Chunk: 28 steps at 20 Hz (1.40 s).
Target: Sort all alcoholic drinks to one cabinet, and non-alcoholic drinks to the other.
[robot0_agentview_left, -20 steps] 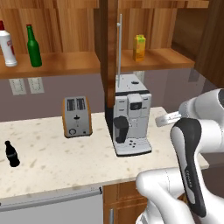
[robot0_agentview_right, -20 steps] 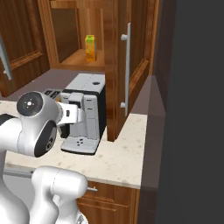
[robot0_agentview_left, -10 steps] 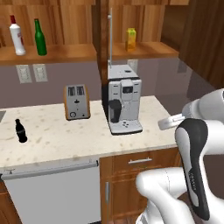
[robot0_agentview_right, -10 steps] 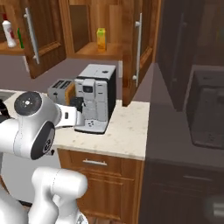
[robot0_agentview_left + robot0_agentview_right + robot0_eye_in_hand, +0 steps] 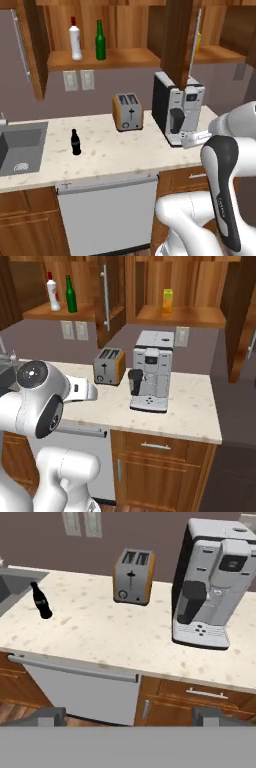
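Going for the cola next.
The cola stands alone near the bench's left end, by the sink. The pincer is wide open, holding nothing, and must reach left. Juice sits in the right cabinet.

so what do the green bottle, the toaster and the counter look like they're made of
Green bottle: likely glass, dark green with a glossy look. Toaster: orange sides and a grey top, perhaps painted metal or plastic. Counter: speckled cream, stone-like, matte.
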Motion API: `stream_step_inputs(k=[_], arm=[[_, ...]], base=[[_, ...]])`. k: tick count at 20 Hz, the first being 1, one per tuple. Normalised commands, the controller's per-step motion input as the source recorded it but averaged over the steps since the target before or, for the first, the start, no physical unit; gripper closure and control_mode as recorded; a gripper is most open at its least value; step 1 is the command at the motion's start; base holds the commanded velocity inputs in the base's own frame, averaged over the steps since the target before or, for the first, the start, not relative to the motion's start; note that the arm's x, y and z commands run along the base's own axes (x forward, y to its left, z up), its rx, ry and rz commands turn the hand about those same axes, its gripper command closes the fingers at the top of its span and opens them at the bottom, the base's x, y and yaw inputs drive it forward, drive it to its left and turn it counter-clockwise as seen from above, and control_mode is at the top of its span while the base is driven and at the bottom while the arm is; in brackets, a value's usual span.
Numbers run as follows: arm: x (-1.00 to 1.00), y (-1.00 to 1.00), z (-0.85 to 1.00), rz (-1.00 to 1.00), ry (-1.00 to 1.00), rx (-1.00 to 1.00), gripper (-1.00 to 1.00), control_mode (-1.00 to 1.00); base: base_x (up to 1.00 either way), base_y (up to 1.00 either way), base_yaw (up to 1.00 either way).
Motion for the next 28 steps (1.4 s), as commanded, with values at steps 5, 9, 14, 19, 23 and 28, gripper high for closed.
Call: stream_step_inputs(k=[5, 9, 14, 19, 23, 28], arm=[[0.00, 0.00, 0.00, 0.00, 0.00, 0.00, -1.00, 1.00], [0.00, 0.00, 0.00, 0.00, 0.00, 0.00, -1.00, 1.00], [0.00, 0.00, 0.00, 0.00, 0.00, 0.00, -1.00, 1.00], [0.00, 0.00, 0.00, 0.00, 0.00, 0.00, -1.00, 1.00], [0.00, 0.00, 0.00, 0.00, 0.00, 0.00, -1.00, 1.00], [0.00, 0.00, 0.00, 0.00, 0.00, 0.00, -1.00, 1.00]], base=[[-0.03, 0.65, 0.00], [0.02, 0.24, 0.00], [0.29, 0.14, 0.00], [0.38, 0.32, 0.00], [0.33, 0.35, 0.00], [0.35, 0.25, 0.00]])
